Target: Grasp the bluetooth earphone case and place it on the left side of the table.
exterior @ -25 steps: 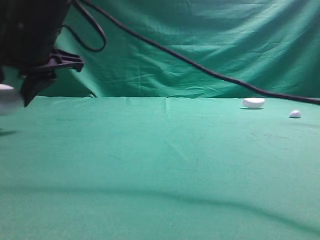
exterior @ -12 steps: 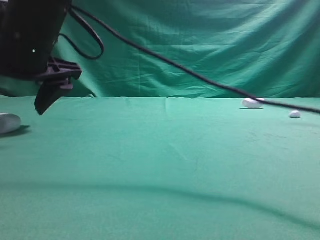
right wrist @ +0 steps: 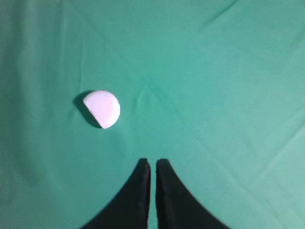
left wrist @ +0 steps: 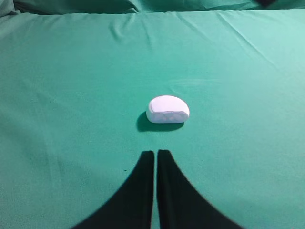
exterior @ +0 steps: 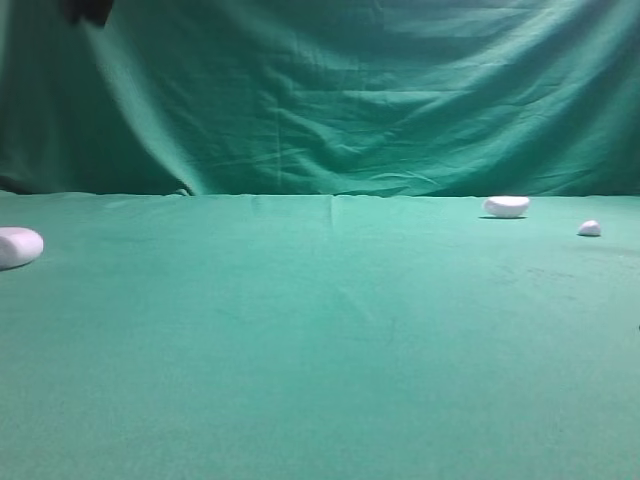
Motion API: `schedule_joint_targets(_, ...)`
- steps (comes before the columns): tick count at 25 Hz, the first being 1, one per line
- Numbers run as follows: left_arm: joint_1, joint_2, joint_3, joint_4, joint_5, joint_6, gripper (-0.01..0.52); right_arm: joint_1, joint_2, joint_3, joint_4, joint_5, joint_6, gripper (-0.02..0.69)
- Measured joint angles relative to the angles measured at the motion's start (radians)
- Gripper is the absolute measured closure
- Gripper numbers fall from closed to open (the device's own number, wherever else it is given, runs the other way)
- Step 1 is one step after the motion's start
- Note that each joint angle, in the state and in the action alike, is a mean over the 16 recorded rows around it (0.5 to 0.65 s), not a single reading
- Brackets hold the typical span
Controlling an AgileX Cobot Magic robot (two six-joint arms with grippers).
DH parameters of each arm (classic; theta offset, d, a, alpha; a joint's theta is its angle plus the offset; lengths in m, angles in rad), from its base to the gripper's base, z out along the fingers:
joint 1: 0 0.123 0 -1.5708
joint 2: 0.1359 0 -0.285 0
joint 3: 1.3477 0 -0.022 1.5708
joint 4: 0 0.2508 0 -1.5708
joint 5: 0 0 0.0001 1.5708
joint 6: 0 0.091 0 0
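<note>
Both claws, the left [left wrist: 156, 153] and the right [right wrist: 152, 163], are clenched on nothing above the green table [exterior: 330, 330], and since the earphone case [exterior: 18, 246] already rests at its far left edge, keeping well apart avoids nudging it.

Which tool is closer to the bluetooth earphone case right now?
Left, probably. The shut left tool points straight at the bluetooth earphone case, a short gap ahead. The shut right tool hangs higher, the case ahead and to its left.
</note>
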Motion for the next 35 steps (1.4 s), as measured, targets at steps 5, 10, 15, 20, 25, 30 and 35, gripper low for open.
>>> schedule_joint_targets(5, 0.000, 0.000, 0.000, 0.000, 0.000, 0.000, 0.514, -0.071, -0.218, 0.188, 0.034, -0.003, 0.013, 0.665)
schedule_joint_targets(10, 0.000, 0.000, 0.000, 0.000, 0.000, 0.000, 0.514, -0.132, -0.465, 0.444, 0.064, -0.057, 0.027, 0.665)
schedule_joint_targets(15, 0.000, 0.000, 0.000, 0.000, 0.000, 0.000, 0.514, -0.168, -0.702, 0.713, 0.082, -0.172, 0.041, 0.665)
schedule_joint_targets(20, 0.000, 0.000, 0.000, 0.000, 0.000, 0.000, 0.514, -0.177, -0.923, 0.966, 0.097, -0.332, 0.045, 0.665)
schedule_joint_targets(25, 0.000, 0.000, 0.000, 0.000, 0.000, 0.000, 0.514, -0.177, -1.120, 1.160, 0.101, -0.446, 0.046, 0.665)
schedule_joint_targets(30, 0.000, 0.000, 0.000, 0.000, 0.000, 0.000, 0.514, -0.177, -1.280, 1.278, 0.084, -0.483, 0.047, 0.665)
schedule_joint_targets(35, 0.000, 0.000, 0.000, 0.000, 0.000, 0.000, 0.514, -0.187, -1.394, 1.352, 0.046, -0.498, 0.047, 0.665)
